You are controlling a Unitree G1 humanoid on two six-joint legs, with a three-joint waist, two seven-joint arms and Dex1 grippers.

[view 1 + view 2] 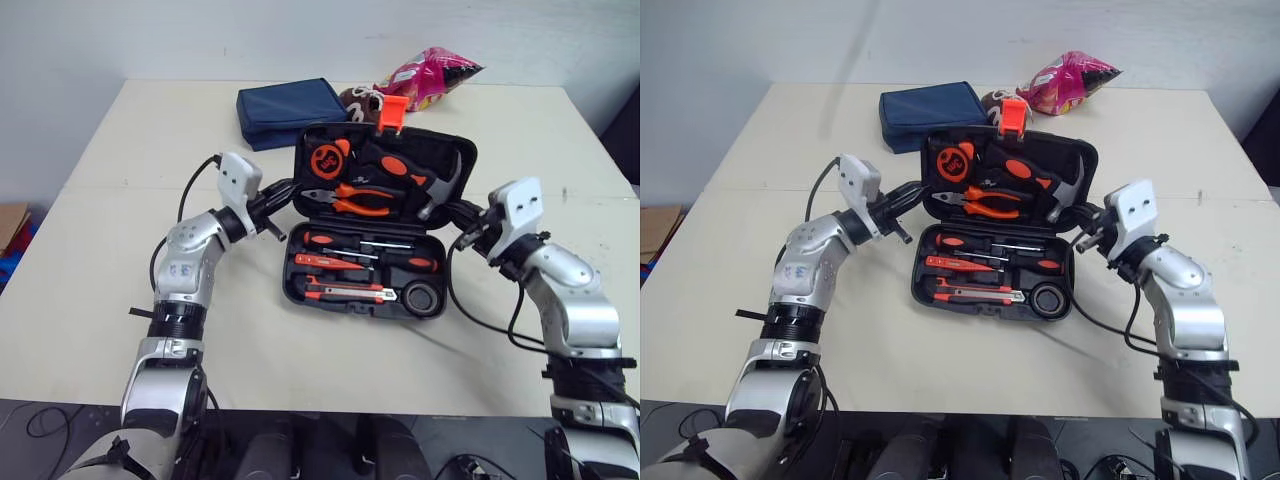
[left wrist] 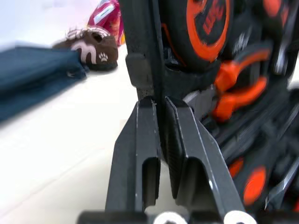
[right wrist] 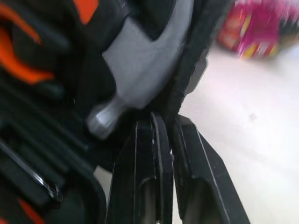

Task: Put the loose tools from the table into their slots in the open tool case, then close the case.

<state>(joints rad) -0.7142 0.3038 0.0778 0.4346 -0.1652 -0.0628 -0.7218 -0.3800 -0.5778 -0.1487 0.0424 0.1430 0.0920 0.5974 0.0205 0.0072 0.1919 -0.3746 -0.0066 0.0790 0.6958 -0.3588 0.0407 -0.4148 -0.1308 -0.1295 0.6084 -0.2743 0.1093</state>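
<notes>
The black tool case lies open at mid table, and its lid is tilted up from the table. The lid holds an orange tape measure, pliers and a hammer. Screwdrivers, a utility knife and a black tape roll lie in the base. My left gripper is shut on the lid's left edge. My right gripper is shut on the lid's right edge, beside the hammer head.
A dark blue pouch lies behind the case on the left. A brown toy shoe and a pink snack bag lie behind it on the right. An orange latch sticks up from the lid's top edge.
</notes>
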